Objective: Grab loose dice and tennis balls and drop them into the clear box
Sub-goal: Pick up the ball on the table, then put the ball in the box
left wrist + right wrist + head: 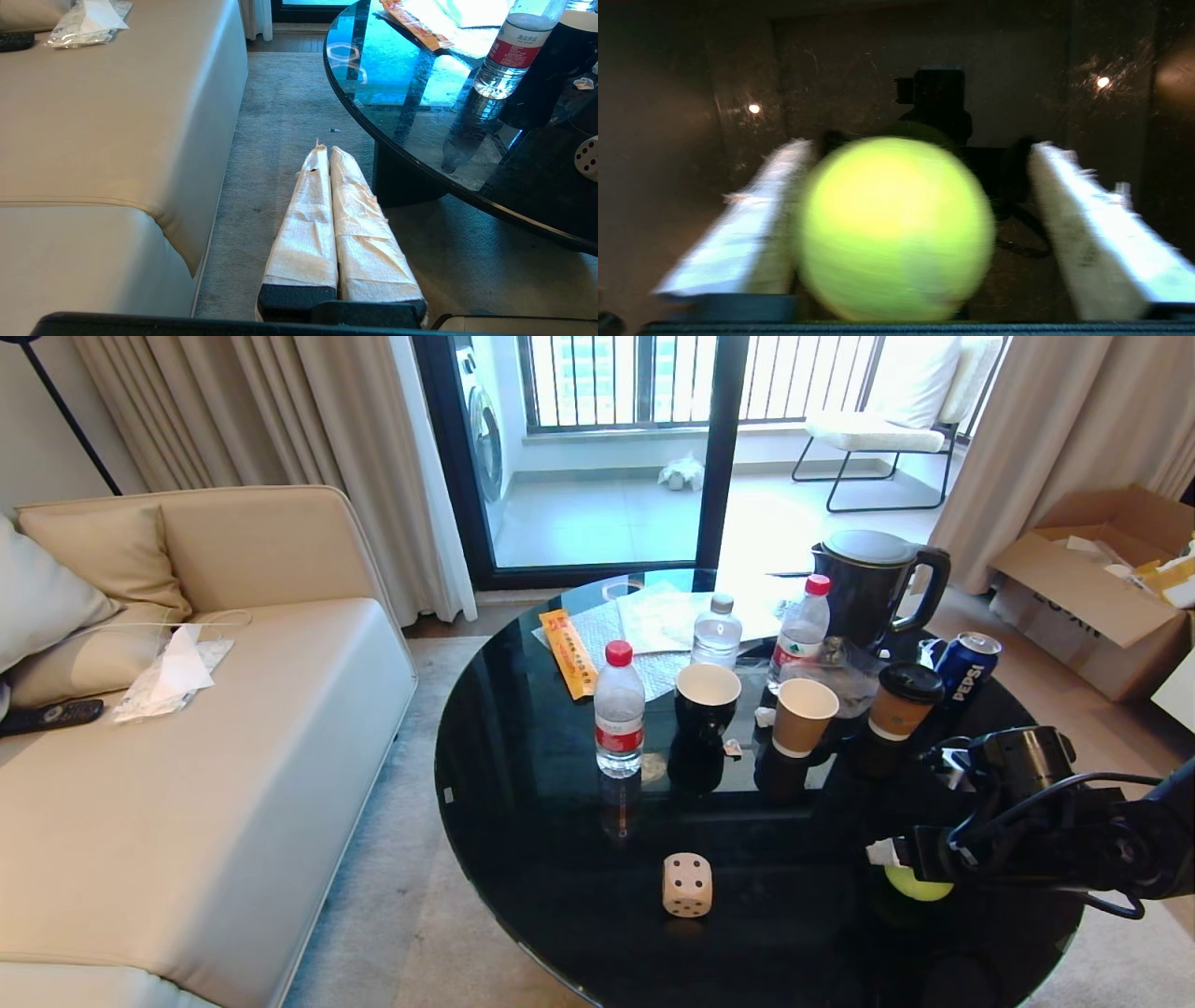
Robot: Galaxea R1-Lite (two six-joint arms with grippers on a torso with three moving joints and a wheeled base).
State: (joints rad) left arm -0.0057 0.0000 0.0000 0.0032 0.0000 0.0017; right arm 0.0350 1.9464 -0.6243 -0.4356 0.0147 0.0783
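- The sofa [187, 728] stands just beside the round black glass table [523, 803], on grey carpet [289, 102]; behind the table a glass door opens on a balcony with a white chair [878, 429], and a cardboard box [1092, 588] sits on the floor past the table's far right edge.
- Only the left wrist view shows the left gripper [323, 148]: its 2 cloth-wrapped fingers [303, 224] are pressed together, clenched on nothing, high above the carpet between the sofa and the table's rim.
- Only the right wrist view shows how the right gripper [920, 144] stands: its 2 white fingers [1101, 228] are spread wide, released, with the tennis ball [896, 228] between them, close against one finger and apart from the other, over the table's dark top. The head view shows just a sliver of that ball under the black arm, at the table's near right edge.
- At the table's far side stand a black kettle [873, 583], 3 water bottles, the nearest with a red cap [619, 709], 3 cups and a Pepsi can [966, 667].
- 1 cream die [687, 885] with dark dots rests alone near the table's front, well apart from the ball.
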